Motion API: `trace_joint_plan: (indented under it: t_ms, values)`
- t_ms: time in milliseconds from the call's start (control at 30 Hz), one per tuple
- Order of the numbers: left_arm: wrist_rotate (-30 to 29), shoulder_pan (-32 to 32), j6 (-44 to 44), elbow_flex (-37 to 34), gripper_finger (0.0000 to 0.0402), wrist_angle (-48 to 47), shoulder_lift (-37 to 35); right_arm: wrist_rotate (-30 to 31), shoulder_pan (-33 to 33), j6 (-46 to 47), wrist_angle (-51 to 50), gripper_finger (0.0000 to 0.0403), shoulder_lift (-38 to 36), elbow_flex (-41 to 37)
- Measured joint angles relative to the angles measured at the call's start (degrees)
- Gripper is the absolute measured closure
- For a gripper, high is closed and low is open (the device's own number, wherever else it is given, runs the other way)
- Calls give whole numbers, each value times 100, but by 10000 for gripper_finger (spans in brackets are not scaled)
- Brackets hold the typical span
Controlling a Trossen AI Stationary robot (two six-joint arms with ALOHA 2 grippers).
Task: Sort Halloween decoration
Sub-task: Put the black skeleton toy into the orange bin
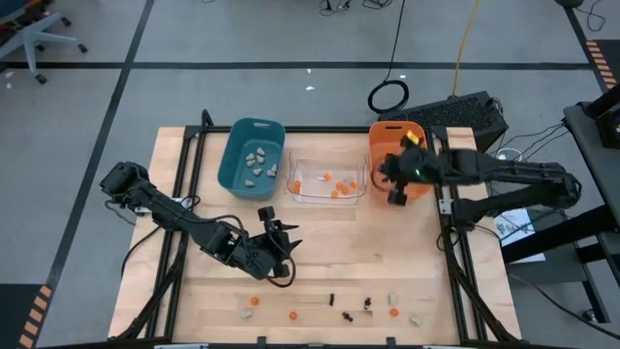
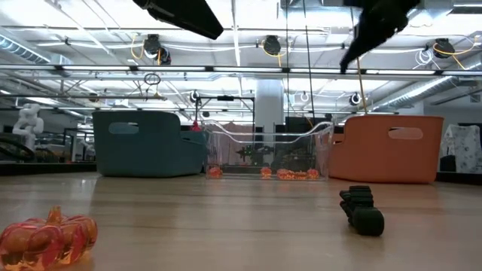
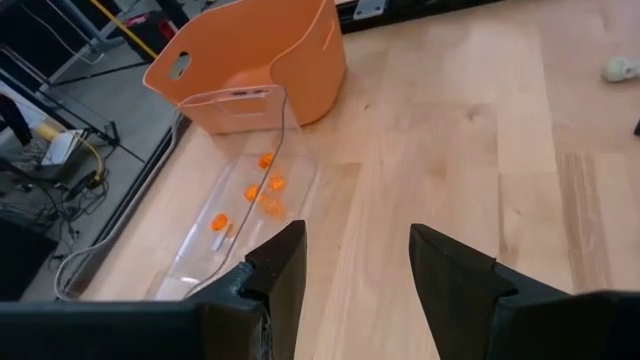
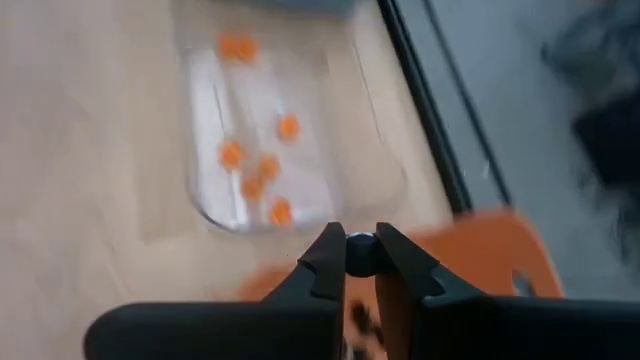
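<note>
A black spider (image 4: 360, 254) is pinched by the right gripper (image 4: 360, 262) over the orange bin (image 1: 418, 184) at two o'clock, likely to drop; left gripper (image 3: 350, 275) spread, empty.

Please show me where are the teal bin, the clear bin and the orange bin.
teal bin (image 1: 235, 165): high view, its left wall.
clear bin (image 1: 326, 198): high view, its near rim.
orange bin (image 2: 376, 154): low view, its front wall.

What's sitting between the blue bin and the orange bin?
The clear bin, holding small orange trinkets. The high view shows it between the teal bin and the orange bin.
</note>
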Motion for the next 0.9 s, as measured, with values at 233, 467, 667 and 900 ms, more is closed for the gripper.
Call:
trace_joint_plan:
  t_ms: [233,467,667,900]
  values:
    - [78,-7,-143,0,229,-3,0,-720,-1619,29,-710,391,432,0]
    - [401,-7,-357,0,229,-13,0,-1338,-2595,-354,-553,386,1096,-147]
    - [655,-7,-561,0,229,-27,0,-1355,-3013,-373,302,384,1520,-762]
    - [758,-22,-745,0,229,-30,2,-1351,-3215,-94,847,381,1701,-1149]
